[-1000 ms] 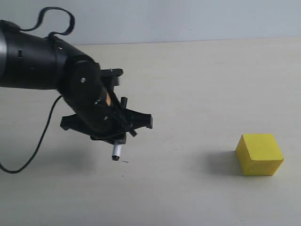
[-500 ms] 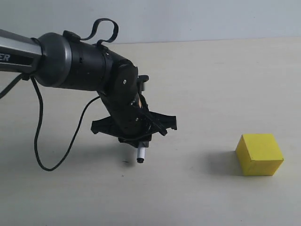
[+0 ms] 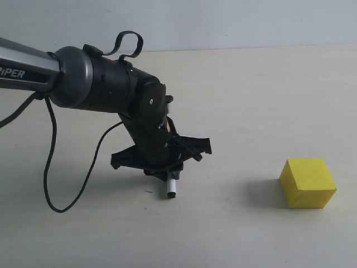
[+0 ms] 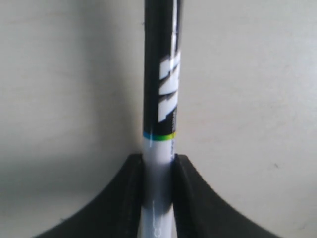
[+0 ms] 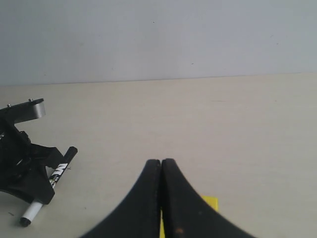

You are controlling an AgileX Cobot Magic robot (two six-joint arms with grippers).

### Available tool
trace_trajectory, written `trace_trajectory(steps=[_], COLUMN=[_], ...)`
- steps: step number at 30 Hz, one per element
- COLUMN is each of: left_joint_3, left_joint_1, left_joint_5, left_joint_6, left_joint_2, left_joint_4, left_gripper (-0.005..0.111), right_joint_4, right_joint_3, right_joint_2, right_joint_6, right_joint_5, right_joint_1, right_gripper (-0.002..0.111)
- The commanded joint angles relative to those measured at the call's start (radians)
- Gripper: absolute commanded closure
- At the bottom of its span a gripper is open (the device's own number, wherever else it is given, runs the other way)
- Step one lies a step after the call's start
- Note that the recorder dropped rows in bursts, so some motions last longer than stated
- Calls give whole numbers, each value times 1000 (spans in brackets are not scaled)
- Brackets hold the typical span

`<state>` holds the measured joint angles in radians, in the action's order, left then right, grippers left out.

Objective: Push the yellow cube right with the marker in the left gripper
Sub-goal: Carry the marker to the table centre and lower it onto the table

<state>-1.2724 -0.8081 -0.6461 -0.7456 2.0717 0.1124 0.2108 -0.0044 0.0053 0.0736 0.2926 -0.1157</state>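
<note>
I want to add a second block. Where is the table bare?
Bare: the stretch between the marker and the yellow cube, and the far table behind both. Crowded: under and around the left gripper and its looping cable.

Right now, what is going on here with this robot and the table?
The black left hand clamps a slim white-and-black marker pen, held level along the pale beige table. The plain bright yellow cube sits to the right, apart from the pen and not yet pushed. The right hand is shut and empty.
</note>
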Motion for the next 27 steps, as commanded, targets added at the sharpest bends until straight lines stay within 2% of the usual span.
trace_trajectory(steps=[1, 27], left_joint_3=[-7, -7], left_joint_1=[-4, -4], left_joint_5=[13, -30], left_joint_6=[-28, -21], left_joint_2=[-4, -3], left_joint_4=[4, 1], left_gripper=[107, 107], right_joint_4=[-1, -1], right_joint_3=[4, 4], right_joint_2=[-5, -5], right_joint_6=[4, 4], right_joint_5=[-7, -7], right_joint_1=[-1, -1], right_gripper=[108, 108])
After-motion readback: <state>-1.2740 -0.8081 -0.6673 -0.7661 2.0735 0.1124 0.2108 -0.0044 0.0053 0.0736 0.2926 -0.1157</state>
